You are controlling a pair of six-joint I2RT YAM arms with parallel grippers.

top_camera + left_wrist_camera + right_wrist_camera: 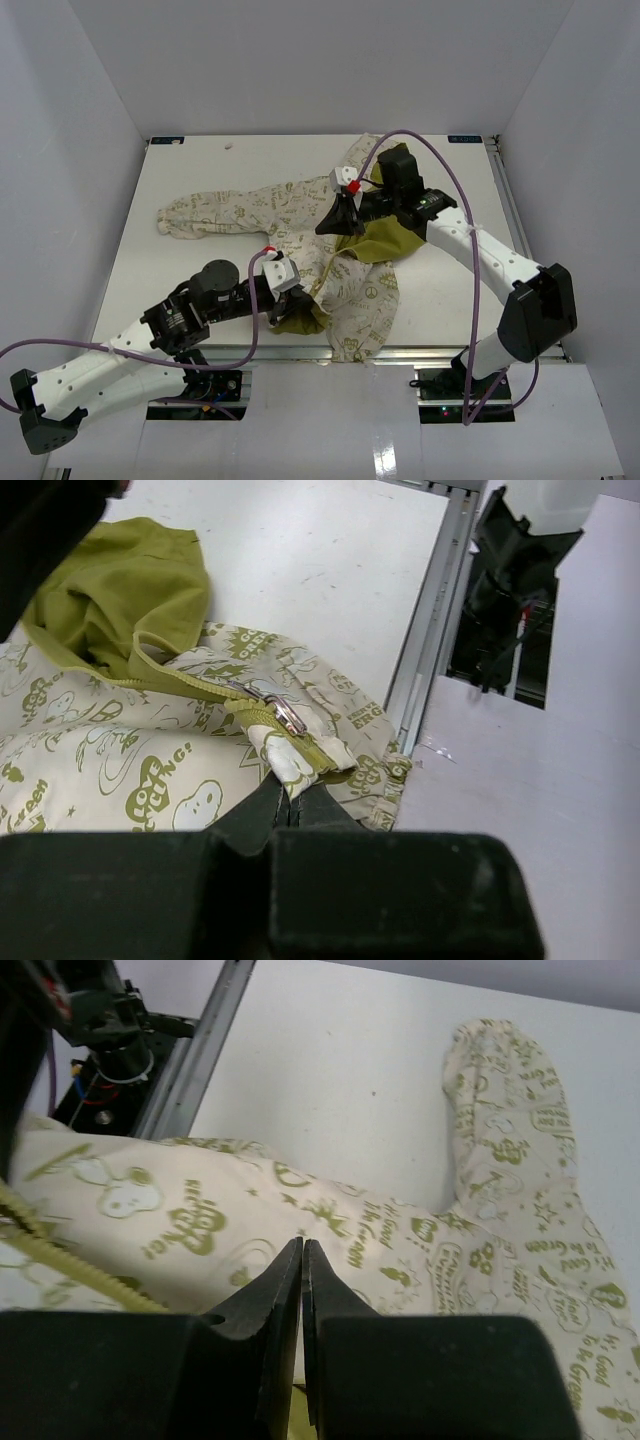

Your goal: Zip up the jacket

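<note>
- A cream hooded fabric jacket (262, 208) with green cartoon print lies on the white table (200, 160), its olive lining exposed. The print reads "LOVE" and "Good To Be Green".
- The left gripper (292, 798) pinches the hem at the zipper (282, 713) end.
- The right gripper (302, 1252) has its fingers pressed together, tips above the fabric.

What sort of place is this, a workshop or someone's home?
Probably a robotics lab test booth: white walls box in a white table, a left arm and right arm trailing purple cables sit at its near edge, and a jacket lies on it.
</note>
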